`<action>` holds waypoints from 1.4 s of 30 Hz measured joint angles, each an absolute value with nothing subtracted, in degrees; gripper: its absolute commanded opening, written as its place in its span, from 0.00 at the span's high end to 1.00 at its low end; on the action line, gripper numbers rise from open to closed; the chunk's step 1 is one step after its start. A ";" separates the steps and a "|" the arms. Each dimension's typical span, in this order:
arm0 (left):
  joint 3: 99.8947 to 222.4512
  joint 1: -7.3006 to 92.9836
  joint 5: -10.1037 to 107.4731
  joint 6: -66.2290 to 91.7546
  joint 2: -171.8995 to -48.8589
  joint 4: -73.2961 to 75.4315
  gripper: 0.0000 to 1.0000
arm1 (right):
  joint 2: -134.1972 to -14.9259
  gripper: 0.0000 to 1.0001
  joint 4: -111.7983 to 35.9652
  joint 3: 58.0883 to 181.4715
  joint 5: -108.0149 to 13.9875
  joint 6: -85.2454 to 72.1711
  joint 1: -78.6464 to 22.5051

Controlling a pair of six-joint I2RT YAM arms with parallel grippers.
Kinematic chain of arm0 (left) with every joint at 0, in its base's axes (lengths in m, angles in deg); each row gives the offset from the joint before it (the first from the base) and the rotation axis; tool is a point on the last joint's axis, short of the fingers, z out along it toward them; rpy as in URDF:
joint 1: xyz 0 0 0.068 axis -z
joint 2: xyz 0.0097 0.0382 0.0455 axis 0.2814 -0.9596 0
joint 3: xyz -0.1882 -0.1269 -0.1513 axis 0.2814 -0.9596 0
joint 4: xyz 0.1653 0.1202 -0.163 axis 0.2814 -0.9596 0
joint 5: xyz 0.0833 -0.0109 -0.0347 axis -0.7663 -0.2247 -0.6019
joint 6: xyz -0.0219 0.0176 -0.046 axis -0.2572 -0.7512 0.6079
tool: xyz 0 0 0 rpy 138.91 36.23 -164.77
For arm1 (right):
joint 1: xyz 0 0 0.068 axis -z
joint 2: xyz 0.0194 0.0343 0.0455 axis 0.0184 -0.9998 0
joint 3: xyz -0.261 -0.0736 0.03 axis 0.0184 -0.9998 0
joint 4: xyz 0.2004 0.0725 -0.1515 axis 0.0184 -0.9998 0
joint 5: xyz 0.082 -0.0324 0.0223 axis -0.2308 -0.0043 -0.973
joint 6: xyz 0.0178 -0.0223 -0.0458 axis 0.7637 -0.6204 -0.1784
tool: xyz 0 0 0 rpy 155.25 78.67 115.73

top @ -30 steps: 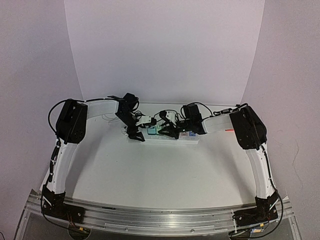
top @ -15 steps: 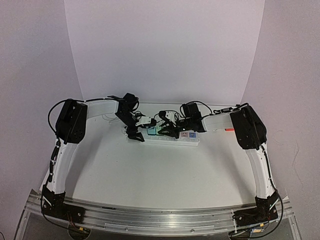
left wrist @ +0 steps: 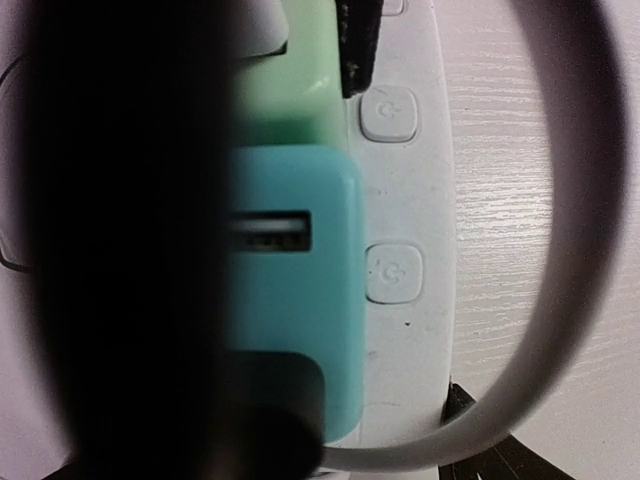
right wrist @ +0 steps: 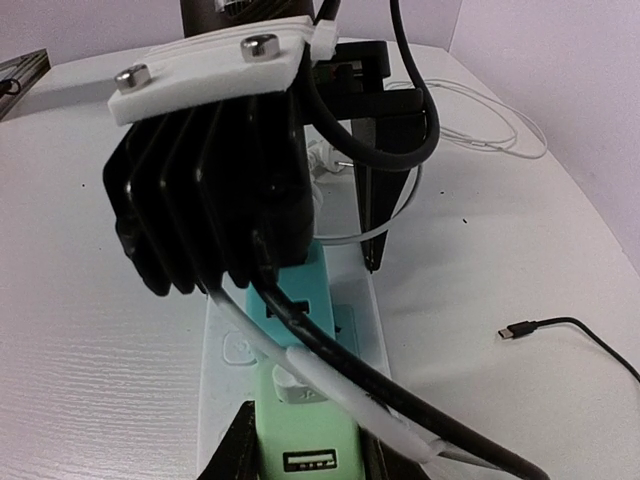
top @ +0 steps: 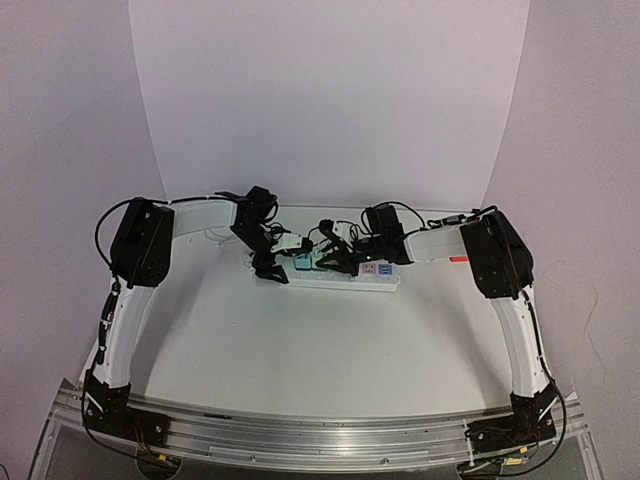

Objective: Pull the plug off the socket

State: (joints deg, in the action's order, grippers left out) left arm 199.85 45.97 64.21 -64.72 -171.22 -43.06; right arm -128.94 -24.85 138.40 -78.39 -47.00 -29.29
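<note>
Change since a second ago is slight: the socket (top: 345, 282) lies where it did, running left to right on the far part of the tabletop (top: 320, 350). Both arms keep almost the same bent reach toward it. Only the right wrist looks a touch farther back than before.

The left end effector (top: 270, 268) stands over the socket's left end. Its fingers are apart and astride the strip's width. One dark finger (right wrist: 385, 180) comes down at the strip's edge, but whether the pair presses the sides I cannot tell. Just right of it a teal plug (left wrist: 300, 330) with a USB slot stands on the strip, and the green plug (right wrist: 280, 430) stands touching it on the next outlet. The right end effector (top: 335, 262) is clamped on the green plug, with a black finger against each side. As far as the views show, that plug sits down on the socket.

A white cord (left wrist: 560, 330) loops beside the strip's row of push buttons. A black cable from the left arm drapes across the green plug's top.

The strip's far side lies near the foot of the white backdrop (top: 330, 100), where a thin white cable (right wrist: 490, 125) lies loosely coiled. A loose black USB lead (right wrist: 570, 325) rests on the tabletop beside the strip, apart from it. On the near side a wide stretch of white tabletop runs between the two arms to the metal rail (top: 320, 430) at the near edge.
</note>
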 measured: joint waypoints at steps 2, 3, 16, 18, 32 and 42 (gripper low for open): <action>199.71 45.97 64.15 -64.66 -171.22 -43.08 1.00 | -128.94 1.00 -24.56 138.40 -78.52 -46.62 -29.25; 199.55 45.97 64.15 -64.64 -171.20 -43.04 1.00 | -128.94 1.00 -24.50 138.40 -78.55 -46.52 -29.23; 199.26 46.37 62.66 -63.54 -171.00 -42.82 1.00 | -128.26 1.00 -28.61 138.99 -75.83 -55.75 -29.91; 199.26 46.38 62.59 -63.46 -171.00 -42.86 1.00 | -127.88 1.00 -30.53 139.52 -74.62 -58.02 -30.28; 199.22 46.73 61.71 -63.34 -170.89 -42.51 1.00 | -126.95 1.00 -35.60 142.54 -73.08 -52.41 -30.29; 199.20 46.79 61.44 -63.74 -170.89 -42.64 1.00 | -124.81 1.00 -30.91 150.74 -72.38 -47.37 -25.55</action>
State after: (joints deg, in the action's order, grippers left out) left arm 199.20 46.79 61.44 -63.74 -170.89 -42.64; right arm -124.81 -30.91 150.74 -72.38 -47.37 -25.55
